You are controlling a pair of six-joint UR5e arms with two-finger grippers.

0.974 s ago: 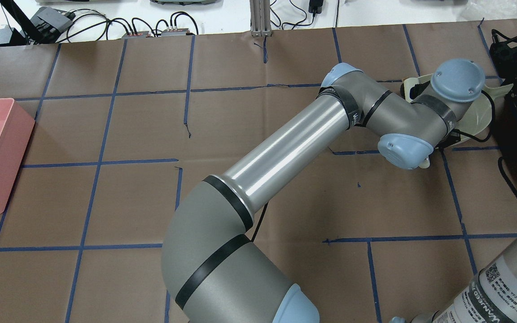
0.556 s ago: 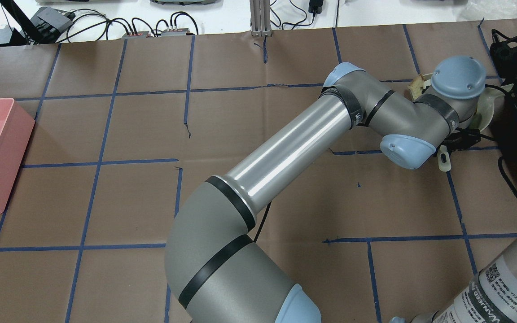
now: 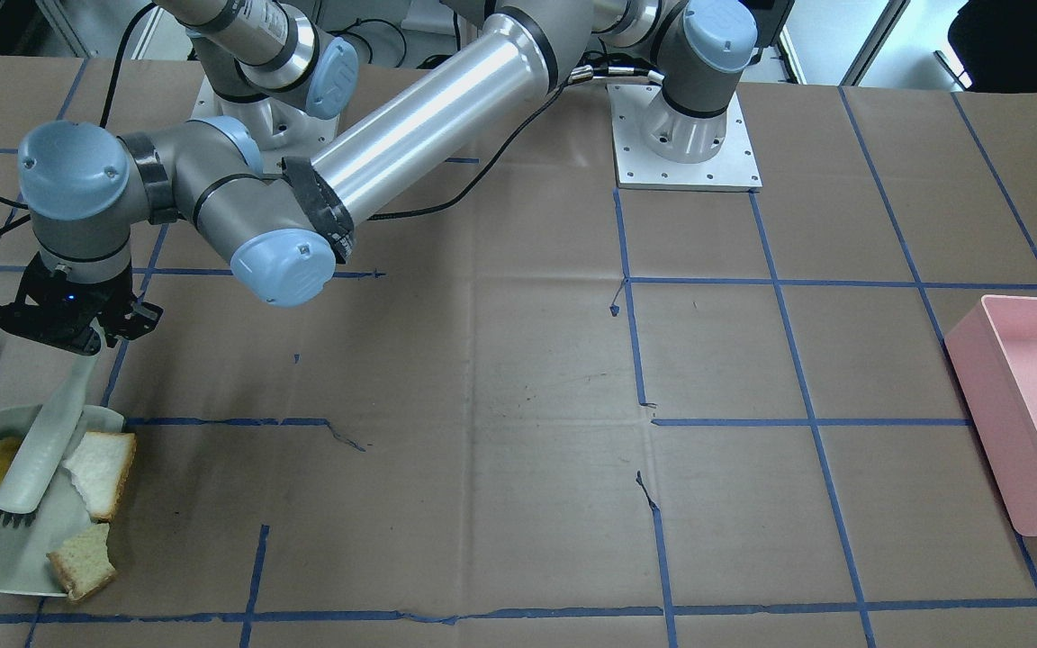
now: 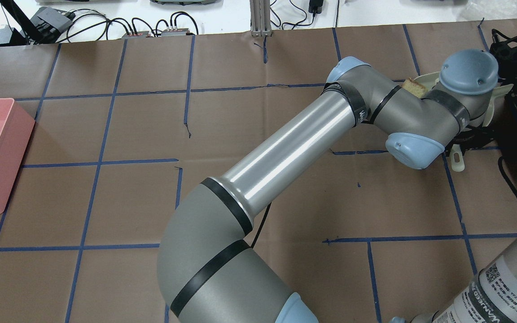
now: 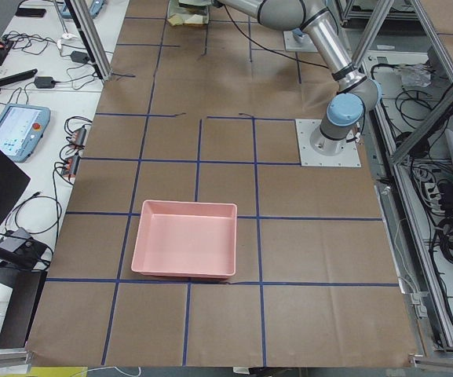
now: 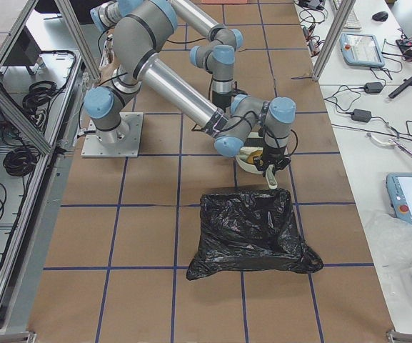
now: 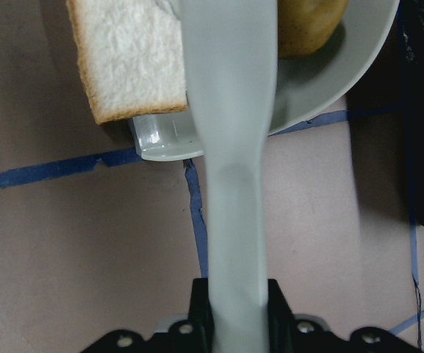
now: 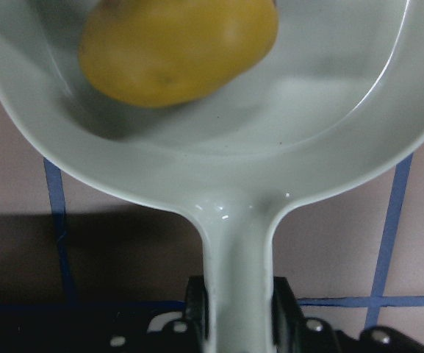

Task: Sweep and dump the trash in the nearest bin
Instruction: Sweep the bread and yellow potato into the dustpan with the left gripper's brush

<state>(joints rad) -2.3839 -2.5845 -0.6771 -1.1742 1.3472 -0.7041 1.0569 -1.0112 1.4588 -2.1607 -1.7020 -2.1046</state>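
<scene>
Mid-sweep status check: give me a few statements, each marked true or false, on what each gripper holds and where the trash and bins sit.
1. The left gripper is clamped on the brush handle. True.
2. The potato lies on the bare table. False: it lies inside the dustpan.
3. The right gripper holds the dustpan by its handle. True.
4. The bread pieces are in the pink bin. False: both lie at the dustpan's edge.
5. The black bag sits at the table's end far from the dustpan. False: it sits right beside the dustpan.
</scene>
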